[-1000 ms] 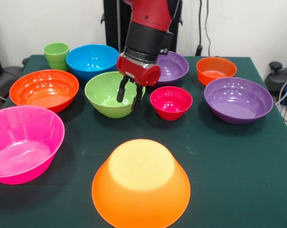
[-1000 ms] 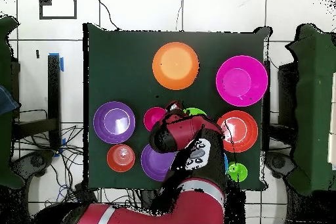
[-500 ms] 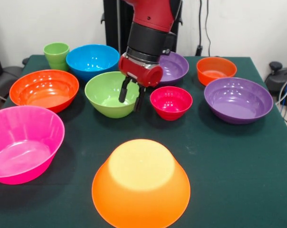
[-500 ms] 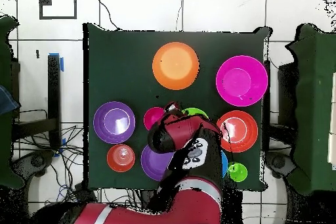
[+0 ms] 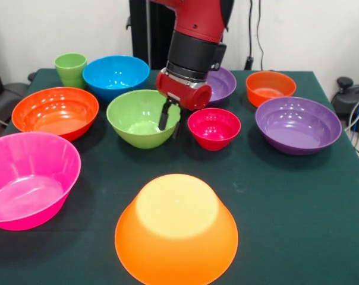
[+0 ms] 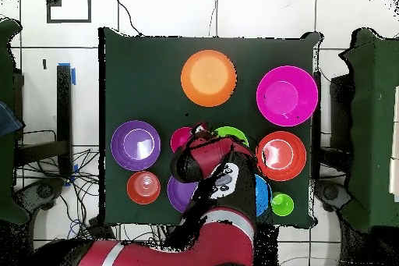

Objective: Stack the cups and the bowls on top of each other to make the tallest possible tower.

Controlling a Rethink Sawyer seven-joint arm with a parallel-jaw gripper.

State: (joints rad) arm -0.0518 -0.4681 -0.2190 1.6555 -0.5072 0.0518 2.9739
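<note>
Shifted sideways since a second ago, the gripper — fingers spread, holding nothing — now straddles the green bowl rim beside the small magenta-red bowl, while the upturned orange bowl sits apart — nearest the camera.

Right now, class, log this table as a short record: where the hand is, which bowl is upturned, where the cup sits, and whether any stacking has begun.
hand: the hand hangs open at the rim of the green bowl, on the side toward the small magenta-red bowl, holding nothing
upturned bowl: the large orange bowl, alone at the table's front
cup: the light-green cup, upright at a back corner beside the blue bowl
stacking: none yet; every bowl stands apart on the green table
</note>
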